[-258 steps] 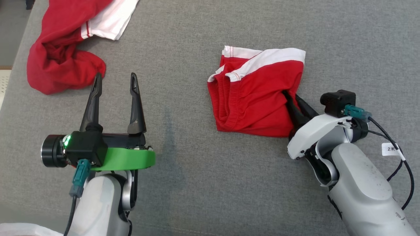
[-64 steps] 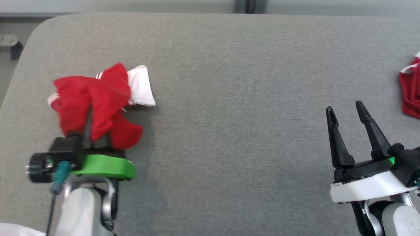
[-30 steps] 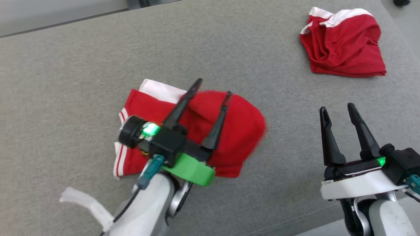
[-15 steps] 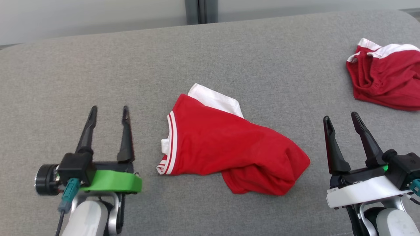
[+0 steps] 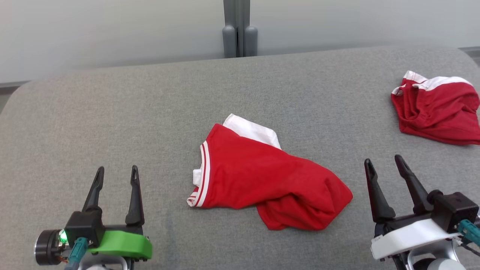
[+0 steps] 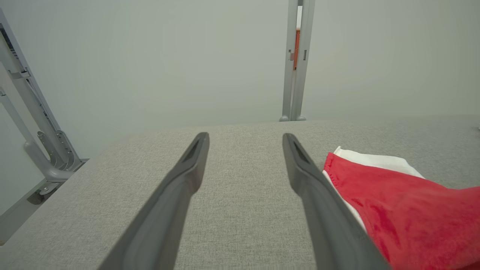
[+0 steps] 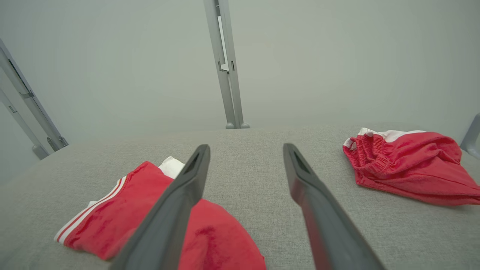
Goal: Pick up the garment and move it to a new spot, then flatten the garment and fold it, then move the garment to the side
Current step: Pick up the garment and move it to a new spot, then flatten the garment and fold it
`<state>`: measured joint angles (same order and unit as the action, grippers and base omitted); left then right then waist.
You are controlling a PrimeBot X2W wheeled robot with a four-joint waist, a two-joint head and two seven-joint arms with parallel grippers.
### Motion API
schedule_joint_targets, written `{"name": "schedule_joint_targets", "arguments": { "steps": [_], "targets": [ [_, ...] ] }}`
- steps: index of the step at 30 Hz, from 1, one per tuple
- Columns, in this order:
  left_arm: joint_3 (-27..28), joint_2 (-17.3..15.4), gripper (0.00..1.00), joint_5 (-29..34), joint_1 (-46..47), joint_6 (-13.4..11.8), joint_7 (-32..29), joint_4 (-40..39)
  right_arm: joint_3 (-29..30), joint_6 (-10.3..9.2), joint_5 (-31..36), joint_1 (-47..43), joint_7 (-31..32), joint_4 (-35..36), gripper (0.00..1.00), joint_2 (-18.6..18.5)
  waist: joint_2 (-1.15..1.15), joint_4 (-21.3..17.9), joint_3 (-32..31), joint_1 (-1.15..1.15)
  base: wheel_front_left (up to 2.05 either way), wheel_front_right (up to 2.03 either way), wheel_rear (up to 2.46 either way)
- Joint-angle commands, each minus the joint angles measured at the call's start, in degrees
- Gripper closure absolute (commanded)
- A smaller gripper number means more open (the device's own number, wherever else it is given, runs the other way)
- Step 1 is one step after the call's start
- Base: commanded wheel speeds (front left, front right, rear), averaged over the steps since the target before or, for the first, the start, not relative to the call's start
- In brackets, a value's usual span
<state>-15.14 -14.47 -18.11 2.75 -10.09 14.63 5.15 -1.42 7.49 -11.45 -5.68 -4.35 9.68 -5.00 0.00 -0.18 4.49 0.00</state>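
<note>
I see a grey cloth surface [image 5: 112,112] under a pale wall [image 5: 112,33] at top, the garment [image 5: 262,180] at centre, left gripper [image 5: 117,168] and right gripper [image 5: 383,159] spread, empty

garment [image 5: 262,180] lies mid table [image 5: 112,112], between left gripper [image 5: 116,168] and right gripper [image 5: 383,159]; shorts [image 5: 435,112] far right.

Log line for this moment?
left end effector: open, empty | right end effector: open, empty | red garment: crumpled between them, not flattened | second red garment: far right

Grey fabric table [image 5: 112,112] bears a red garment [image 5: 262,180] centrally; red shorts [image 5: 435,112] rightward.
</note>
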Motion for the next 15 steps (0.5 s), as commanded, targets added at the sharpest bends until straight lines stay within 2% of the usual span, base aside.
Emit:
{"name": "schedule_joint_targets", "arguments": {
  "steps": [1,15],
  "targets": [
    [0.1,-0.5,0.00,-0.5,-1.3,-0.2,0.0,0.3,-0.1,0.01,0.3,-1.1,0.2,0.0,0.00,0.1,0.00,-0.5,-1.3,0.00,0.00,0.00,0.00],
    [-0.3,-1.0,0.00,-1.3,-3.2,-0.4,-0.6,0.5,-0.5,0.01,-0.1,-2.0,1.2,0.7,0.00,0.2,0.00,-0.5,-2.7,0.00,0.00,0.00,0.00]
  ]
}}
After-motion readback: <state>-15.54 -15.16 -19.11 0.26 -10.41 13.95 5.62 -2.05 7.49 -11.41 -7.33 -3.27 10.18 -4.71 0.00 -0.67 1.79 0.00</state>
